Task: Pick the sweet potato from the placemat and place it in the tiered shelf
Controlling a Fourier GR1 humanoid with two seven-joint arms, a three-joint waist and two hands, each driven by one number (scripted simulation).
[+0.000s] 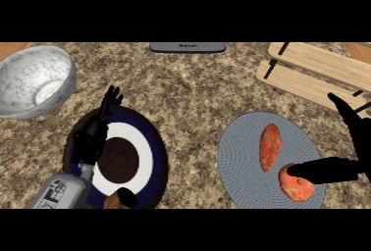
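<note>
Right hand (340,166) open, thumb over the round red thing (296,182) | sweet potato (270,147) just left on placemat (239,162), long axis front-to-back | left hand (94,135) open, far.

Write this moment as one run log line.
right hand: open, over placemat | sweet potato: not grasped | left hand: open, over plate

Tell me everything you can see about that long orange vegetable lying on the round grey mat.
The elongated orange sweet potato has a mottled reddish-orange skin and tapers at both ends. It lies flat, pointing away from the robot, near the middle of the round grey ribbed placemat. Nothing holds it. A rounder orange-red vegetable lies just nearer on the same mat, close to it; whether they touch I cannot tell. The robot's black right hand reaches over that rounder one, not the sweet potato.
</note>
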